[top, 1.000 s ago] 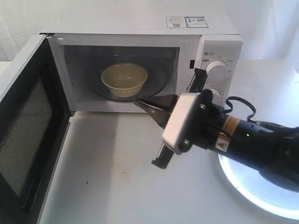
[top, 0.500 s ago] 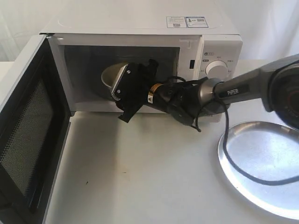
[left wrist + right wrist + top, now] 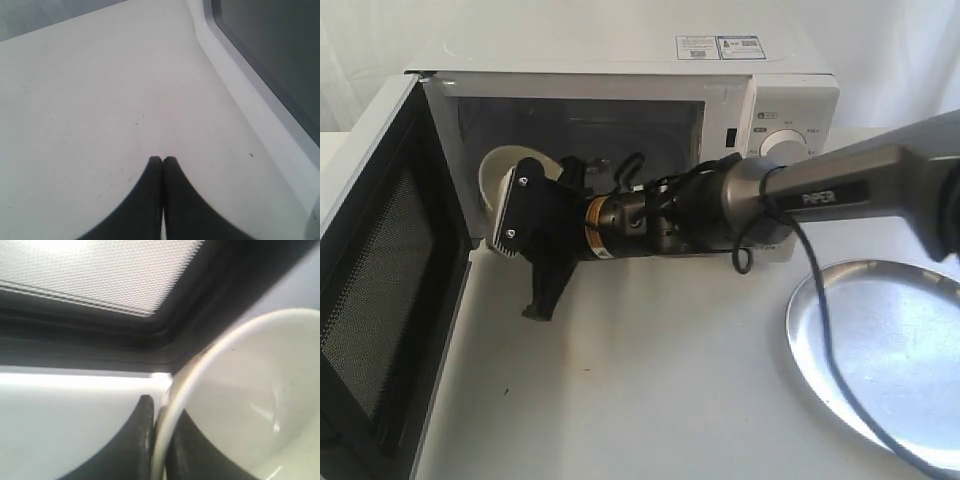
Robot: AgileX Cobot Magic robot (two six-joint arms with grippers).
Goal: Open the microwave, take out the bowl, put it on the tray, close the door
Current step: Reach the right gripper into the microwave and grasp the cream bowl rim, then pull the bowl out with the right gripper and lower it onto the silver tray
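The white microwave (image 3: 620,60) stands with its door (image 3: 370,290) swung wide to the left, mesh side facing in. My right arm reaches across into the left of the opening. The cream bowl (image 3: 498,170) hangs tilted there at the cavity's left edge, partly hidden by the wrist housing. In the right wrist view my right gripper (image 3: 159,407) is shut on the rim of the bowl (image 3: 250,405), one finger inside and one outside. The silver tray (image 3: 910,340) lies at the right front. My left gripper (image 3: 162,159) is shut on nothing, low over the white table beside the door's outer window (image 3: 270,55).
The right arm's black cable (image 3: 825,330) trails over the tray's left rim. The open door walls off the table's left side. White tabletop (image 3: 650,380) stretches between the door and the tray. A white curtain hangs behind.
My right gripper went from outside the microwave into the cavity, closed on the bowl's rim, and has carried the bowl from the turntable's middle to the left edge of the opening, tilted.
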